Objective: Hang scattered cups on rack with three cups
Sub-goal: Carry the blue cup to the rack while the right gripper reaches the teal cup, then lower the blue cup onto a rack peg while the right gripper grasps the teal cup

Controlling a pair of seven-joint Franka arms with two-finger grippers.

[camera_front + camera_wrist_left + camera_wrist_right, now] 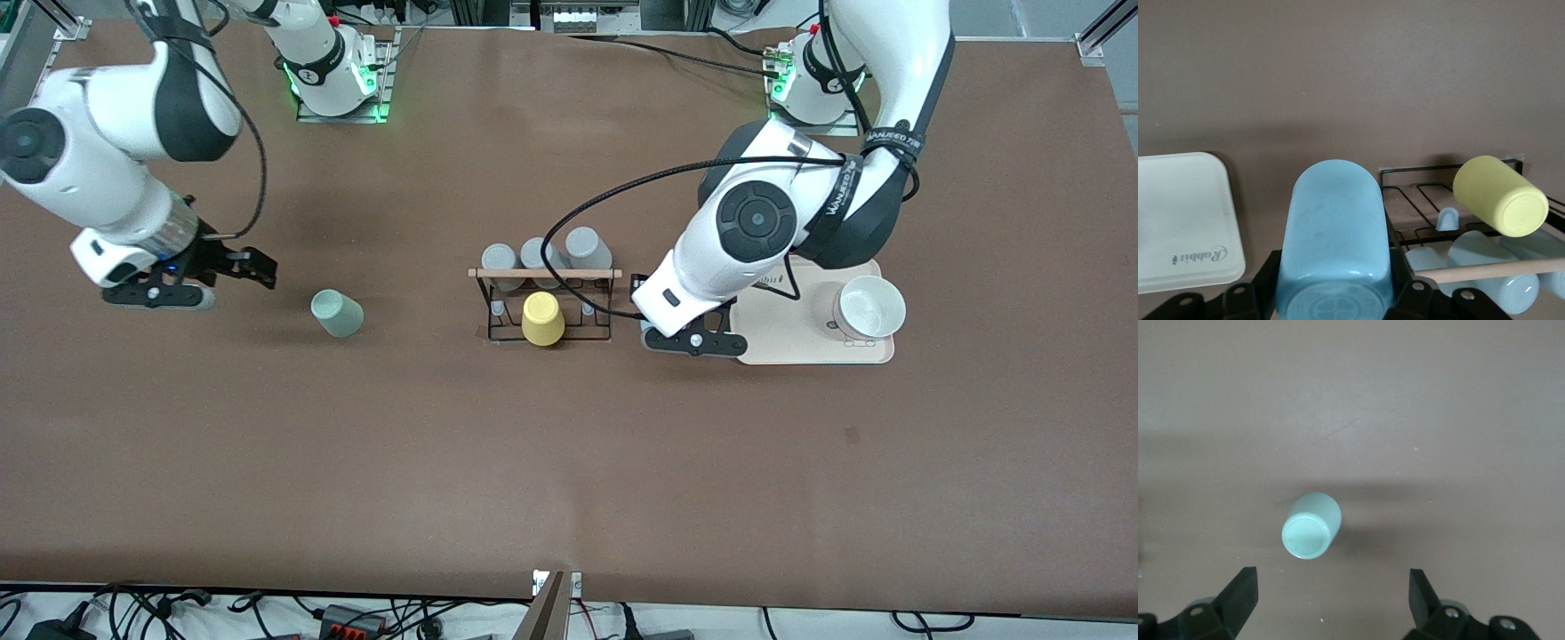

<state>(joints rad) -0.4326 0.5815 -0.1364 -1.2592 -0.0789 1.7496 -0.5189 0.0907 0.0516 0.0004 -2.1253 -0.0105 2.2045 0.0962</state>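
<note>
The left gripper (1335, 303) holds the blue cup (1335, 247) beside the rack (544, 307), not yet hung. The green cup (337, 313) stands on the table; the right gripper (253, 268) moves toward it, jaws wide.

From across the room the blue cup the left end effector (662, 336) clamps is mostly hidden under the arm's own wrist. In the left wrist view the cup's base runs off the edge, as does the rightmost grey cup.
</note>
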